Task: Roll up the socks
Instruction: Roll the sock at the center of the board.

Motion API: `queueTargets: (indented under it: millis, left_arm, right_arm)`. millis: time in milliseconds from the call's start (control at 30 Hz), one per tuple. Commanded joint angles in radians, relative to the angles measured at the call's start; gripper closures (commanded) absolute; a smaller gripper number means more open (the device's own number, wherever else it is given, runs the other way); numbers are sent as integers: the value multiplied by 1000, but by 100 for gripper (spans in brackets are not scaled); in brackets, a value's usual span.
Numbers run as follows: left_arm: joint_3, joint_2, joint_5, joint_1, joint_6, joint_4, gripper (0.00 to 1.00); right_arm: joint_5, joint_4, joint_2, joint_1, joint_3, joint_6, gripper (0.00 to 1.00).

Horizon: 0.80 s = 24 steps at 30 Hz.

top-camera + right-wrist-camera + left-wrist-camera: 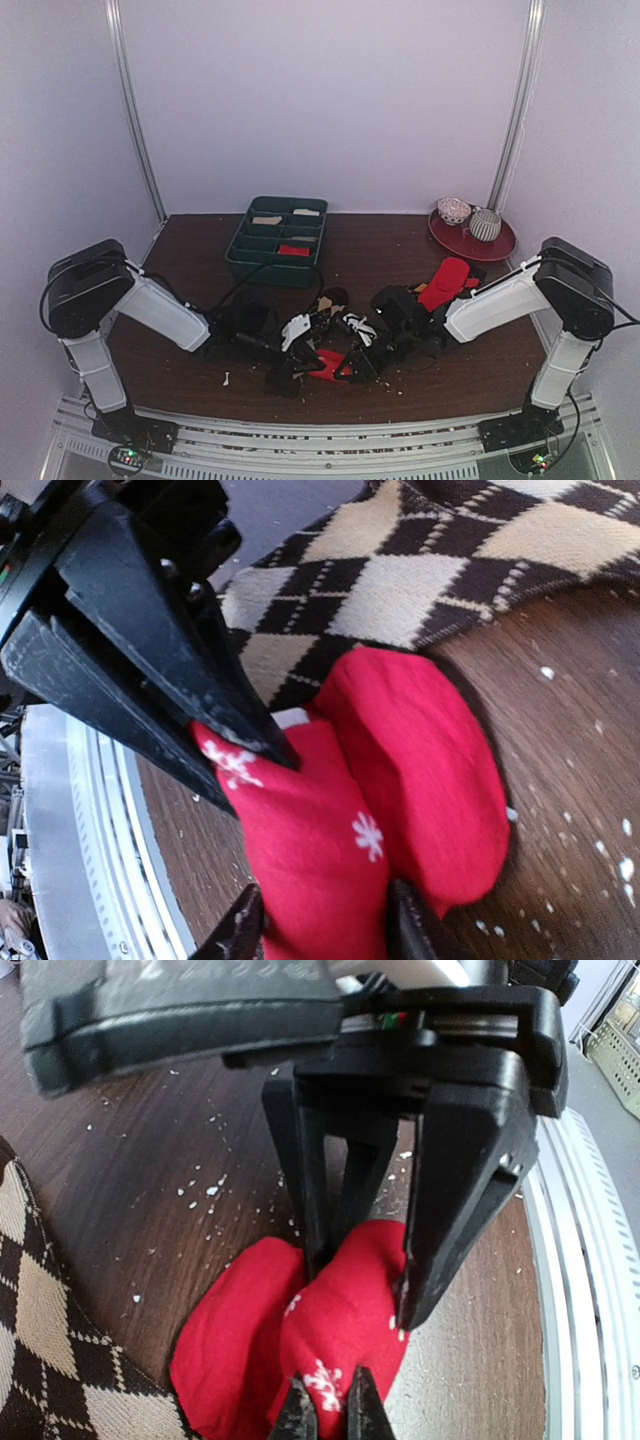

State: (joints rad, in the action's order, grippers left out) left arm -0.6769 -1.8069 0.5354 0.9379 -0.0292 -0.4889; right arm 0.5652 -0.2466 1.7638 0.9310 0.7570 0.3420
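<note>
Top view: red snowflake sock point(330, 366) lies at 6 o'clock on the table point(480, 380).
Left wrist: left gripper point(331, 1407) partly open at the sock's fold. Right wrist: right gripper point(325, 922) spread, straddling the same sock; argyle sock point(400, 580) at 12 o'clock.

Tabletop point(400, 250): dark wood.
Back: green tray point(270, 272) centre, red plate point(497, 250) right.
Front: left hand point(305, 365) and right hand point(352, 362) meet at red sock point(328, 366).
</note>
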Motion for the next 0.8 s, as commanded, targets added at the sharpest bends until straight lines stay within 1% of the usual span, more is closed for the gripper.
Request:
queueTargets:
  millis: [0,133,167,200,233,267,433,533,767]
  left_arm:
    - [52,-40,-46,-1,-40,72,100]
    - [50,-52,-46,-2,-41,81,100]
    - [50,-54,-46,-2,-40,82,100]
    - [49,-55,-45,-2,-40,83,100]
    - [48,-57,-43,-1,-41,85,100]
    - [46,-58,-42,-2,-39,88,100]
    - [38,-64,-38,-1,-33,104,100]
    - [29,-65,-39,-2,-27,118,100]
    - [23,-65,-39,-2,-23,130,100]
  right_arm:
    - [-126,250,-42,0,3,-66,55]
    - [-125,198,-131,-1,2,-81,42]
    - [-113,181,-150,-1,0,-80,36]
    - [-96,163,-160,-1,-5,-78,33]
    - [-77,139,-168,-2,-12,-72,29]
    - [-61,119,-172,-2,-18,-63,27]
    - [2,66,-130,-2,-14,-39,24]
    - [11,61,-88,-5,-6,-36,23]
    - [19,-22,-35,-12,-18,-3,21]
